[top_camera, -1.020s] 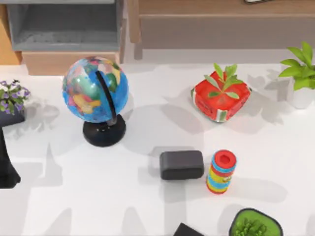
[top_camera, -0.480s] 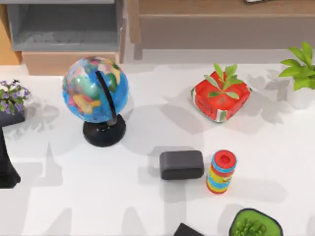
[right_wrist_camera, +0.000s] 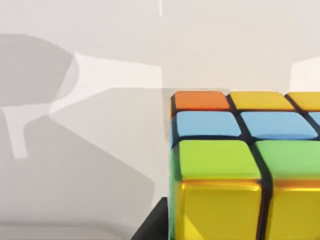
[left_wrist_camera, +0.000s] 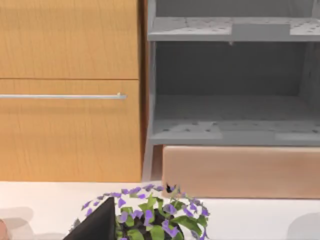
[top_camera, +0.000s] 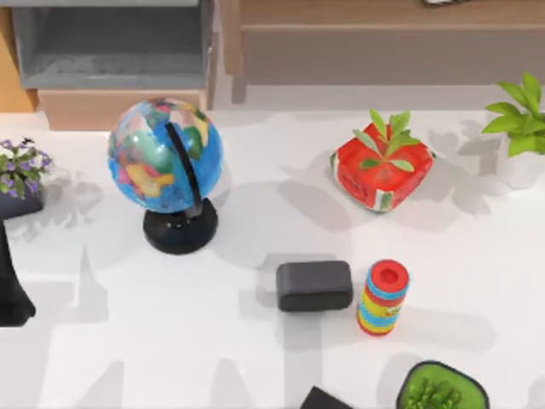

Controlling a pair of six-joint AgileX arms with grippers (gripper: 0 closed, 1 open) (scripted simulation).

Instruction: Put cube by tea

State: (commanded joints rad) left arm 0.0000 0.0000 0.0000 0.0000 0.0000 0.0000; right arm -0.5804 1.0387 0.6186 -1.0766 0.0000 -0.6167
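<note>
Top view unchanged from a second ago, glossy cube (right_wrist_camera: 240,165) on smooth white worktop (top_camera: 153,341), hand states impossible to tell.

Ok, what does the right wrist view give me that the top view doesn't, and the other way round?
Right wrist view: a multicoloured cube, close up, with orange, blue, green and yellow tiles. Top view: a globe, a red box with green leaves, a dark block beside a striped can, and potted plants at the edges. Both: the white table with grey shadows across it.
</note>
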